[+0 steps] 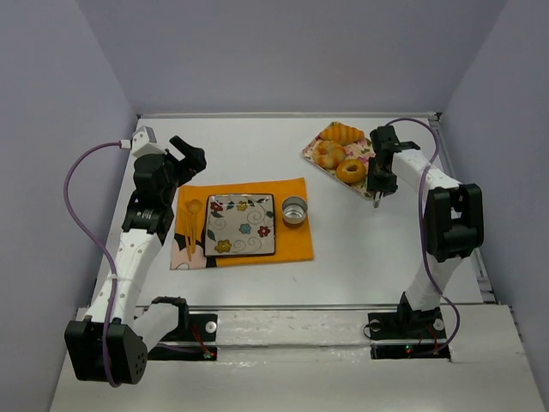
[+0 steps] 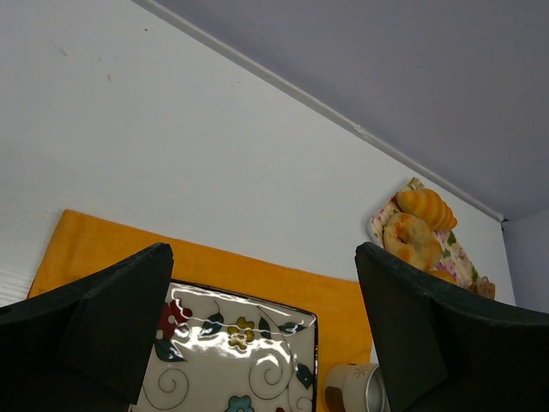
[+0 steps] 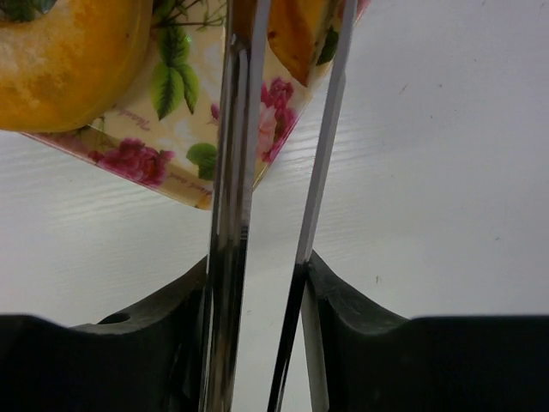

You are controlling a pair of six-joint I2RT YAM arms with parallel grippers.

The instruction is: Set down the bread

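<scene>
Surroundings: pale lilac walls close in a white table [image 1: 257,154]; both arm bases are bolted at its near edge.
Placemat: orange placemat [image 1: 292,240] lies left of centre, laid out as a place setting, so likely the target zone.
Square plate: floral square plate [image 1: 241,225] sits mid-mat with nothing on it; judged to be where the bread goes.
Pastry tray: floral tray [image 1: 314,148] sits at the far right, well apart from the mat, serving as the supply side.
Croissant: croissant [image 1: 340,131] at the tray's far end.
Doughnut: doughnut [image 1: 351,170] at the tray's near end, beside the right arm.
Bread: bread [image 3: 296,39] shows in the right wrist view as a brown-crusted end on the tray's near corner, between the tong tips; whether it is pinched or merely straddled I cannot tell.
Cup: small metal cup [image 1: 294,209] on the mat, just right of the plate.
Spoon: yellow spoon [image 1: 194,219] on the mat's left side.
Left gripper: left gripper [image 2: 266,335] hangs over the mat's far left, jaws fully spread, grasping nothing; parked out of the way.
Right gripper: right gripper [image 3: 257,296] is clenched on metal tongs [image 3: 232,172], squeezing the blades near together; tongs reach food the fingers would crush.
Stage: pickup, by my reading; transfer to the plate not yet done.
</scene>
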